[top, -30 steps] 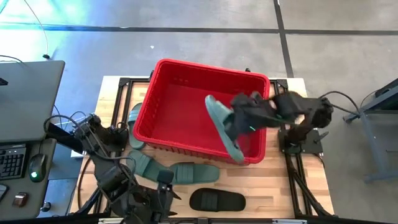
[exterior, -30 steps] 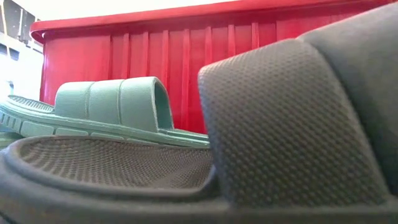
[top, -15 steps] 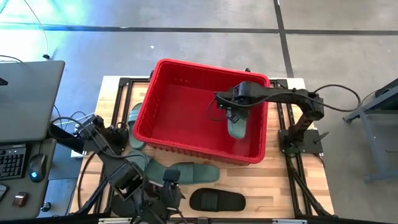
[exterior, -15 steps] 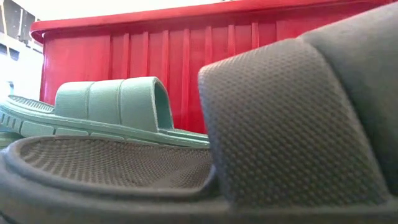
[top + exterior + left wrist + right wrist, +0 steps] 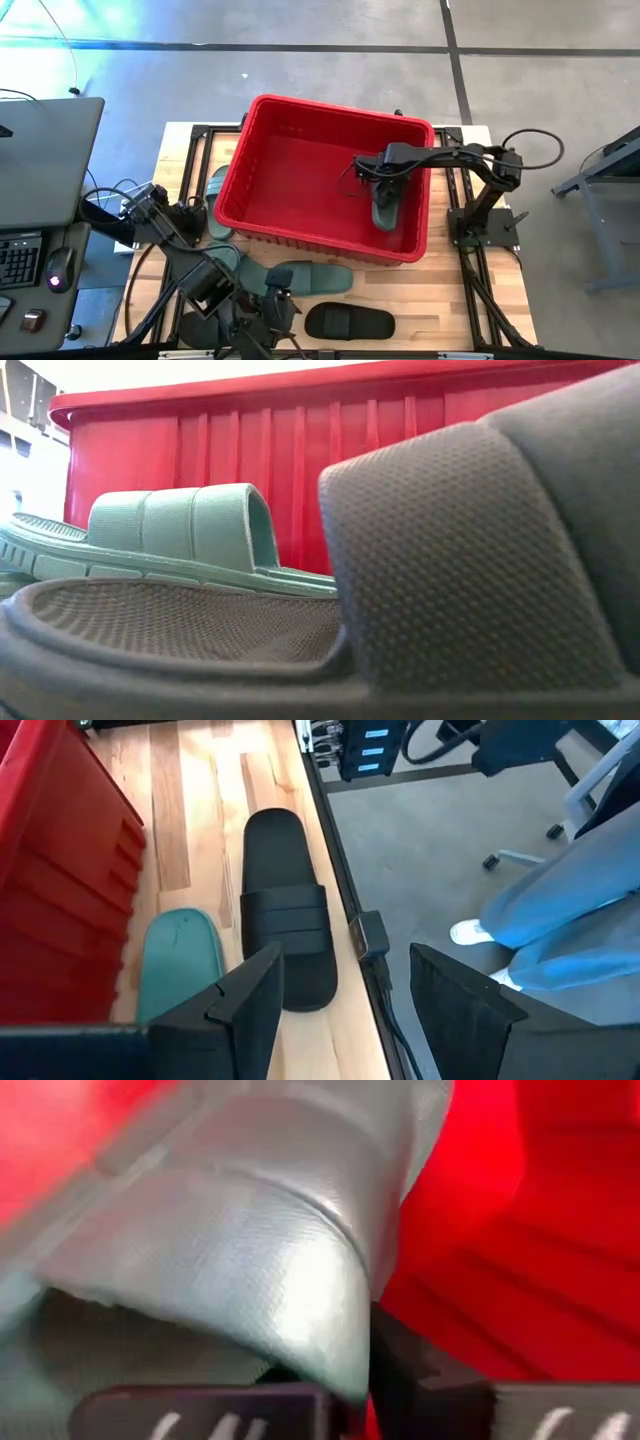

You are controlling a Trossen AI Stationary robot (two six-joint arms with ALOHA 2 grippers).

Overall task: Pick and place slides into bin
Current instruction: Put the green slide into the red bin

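Note:
The red bin (image 5: 262,190) stands in the middle of the table. My right gripper (image 5: 372,182) reaches into its right part, on a dull green slide (image 5: 386,210) that is low inside the bin. My left gripper (image 5: 345,1005) is open and empty above the table's near edge (image 5: 272,308), over a black slide (image 5: 285,920) and beside a green slide (image 5: 180,960). Two green slides (image 5: 312,277) (image 5: 222,262) and the black slide (image 5: 348,322) lie flat on the table in front of the bin. Another green slide (image 5: 217,190) lies at the bin's left wall. My right gripper holds the green slide by its wide strap (image 5: 300,1310), the strap's edge running between the two fingers (image 5: 420,1380). It comes from above, slanting from the table's right. The slide hangs below the fingers inside the bin; whether it touches the bin floor I cannot tell.
In the low view the black slide (image 5: 450,560) fills the foreground, with a green slide (image 5: 180,530) and the bin's ribbed wall (image 5: 350,440) behind it. A desk with a keyboard and mouse (image 5: 60,270) stands left of the table. A person's legs (image 5: 560,890) show beyond the table's near edge.
My right gripper has carried the green slide from above the bin's near right wall down into the bin. The slide, first tilted and high, now sits low in the bin's right part. My left arm has shifted slightly toward the right.

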